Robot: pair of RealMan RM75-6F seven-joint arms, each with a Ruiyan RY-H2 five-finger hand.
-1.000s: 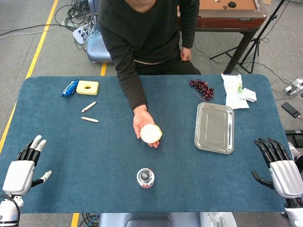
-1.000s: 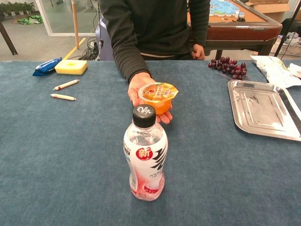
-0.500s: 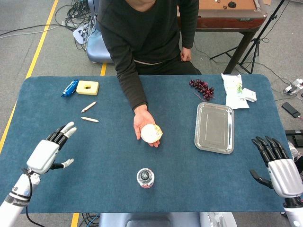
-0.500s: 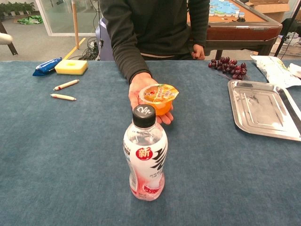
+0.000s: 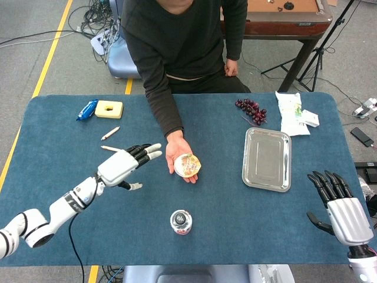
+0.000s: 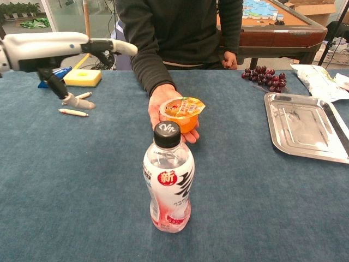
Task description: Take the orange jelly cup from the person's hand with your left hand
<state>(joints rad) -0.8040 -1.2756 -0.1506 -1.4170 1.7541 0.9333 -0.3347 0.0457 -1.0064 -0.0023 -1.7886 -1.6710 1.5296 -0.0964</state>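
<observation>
In 1 second the left hand (image 5: 123, 164) has swung from the near-left table edge toward the centre, fingers spread and empty, now just left of the person's hand (image 5: 177, 154). The orange jelly cup (image 5: 187, 165) rests on that palm, not yet touched, so the grasp remains. The right hand (image 5: 340, 204) idles open, near right.

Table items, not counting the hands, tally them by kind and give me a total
Orange jelly cup: 1
Bottle: 1
Metal tray: 1
Bunch of grapes: 1
Yellow sponge: 1
Blue packet: 1
White sticks: 2
White packets: cannot tell how many, counted as 1 pile
Total: 9
</observation>
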